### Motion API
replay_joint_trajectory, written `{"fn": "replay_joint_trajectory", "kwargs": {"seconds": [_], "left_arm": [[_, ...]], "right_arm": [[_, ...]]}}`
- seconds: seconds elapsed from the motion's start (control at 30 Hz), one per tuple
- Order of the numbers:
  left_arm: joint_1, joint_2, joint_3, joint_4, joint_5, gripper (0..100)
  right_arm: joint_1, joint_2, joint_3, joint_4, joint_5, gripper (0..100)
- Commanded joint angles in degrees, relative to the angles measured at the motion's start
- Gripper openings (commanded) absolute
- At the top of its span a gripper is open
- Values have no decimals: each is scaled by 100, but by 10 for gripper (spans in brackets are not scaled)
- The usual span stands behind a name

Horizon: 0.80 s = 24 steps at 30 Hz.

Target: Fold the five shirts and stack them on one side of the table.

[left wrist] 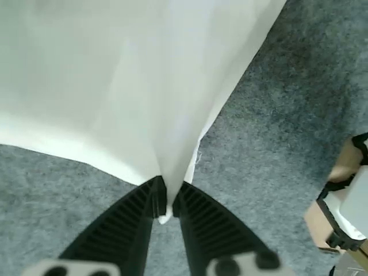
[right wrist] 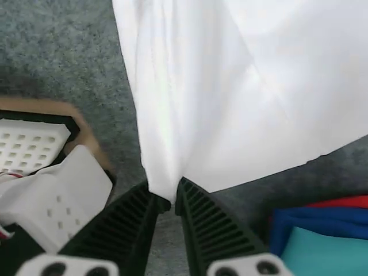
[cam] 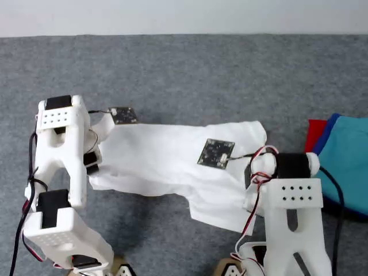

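**White shirt held at both ends, three folded shirts at far right**

Left arm (cam: 57,155): stands over the left end of the shirt in the high view. Left gripper (left wrist: 165,202): jaws closed almost together, with a thin gathered fold of the white shirt (cam: 167,161) pinched between the ribbed black fingers (left wrist: 129,221). A small tip of cloth pokes out below the pinch. From there the fabric fans out wide and away from the gripper, over the grey table (cam: 201,75).

White shirt: lies spread across the middle of the table, long axis running left to right. It is mostly flat, with soft creases. The near edge is uneven, and a flap hangs toward the near side right of centre. A small dark circuit board (cam: 216,153) sits above the shirt's right half in the high view; I cannot tell whether it touches the cloth.

Right arm (cam: 290,195): stands at the shirt's right end. Right gripper (right wrist: 167,202): jaws likewise clamped on a bunched edge of the white shirt, and the cloth spreads away from the pinch.

Far right edge of the table: a stack of folded shirts, with teal (cam: 348,155) on top, blue (cam: 332,131) beneath it and red (cam: 315,135) showing at the left side. The stack lies just beside the right arm and apart from the white shirt.
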Motion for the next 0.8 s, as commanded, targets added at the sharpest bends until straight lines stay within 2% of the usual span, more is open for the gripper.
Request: {"fn": "replay_joint_trajectory", "kwargs": {"seconds": [0.0, 0.33, 0.43, 0.5, 0.57, 0.63, 0.77], "left_arm": [[-53, -308, 22, -70, -53, 6], [-9, -308, 321, -70, -53, 8], [-44, -316, 330, -44, -44, 17], [-53, -334, 330, -44, 26, 54], [-53, -369, 295, -44, 431, 87], [-44, -369, 277, -44, 721, 107], [-44, -378, 180, 132, 756, 112]], "right_arm": [[-48, -127, 114, 233, -62, 11], [-48, -119, 914, -48, -44, 21], [-40, -127, 888, -57, -88, 113], [-22, -127, 791, -48, -404, 192], [-40, -127, 607, -48, -756, 245], [-48, -127, 404, -48, -870, 257], [-22, -127, 53, -4, -888, 257]]}}
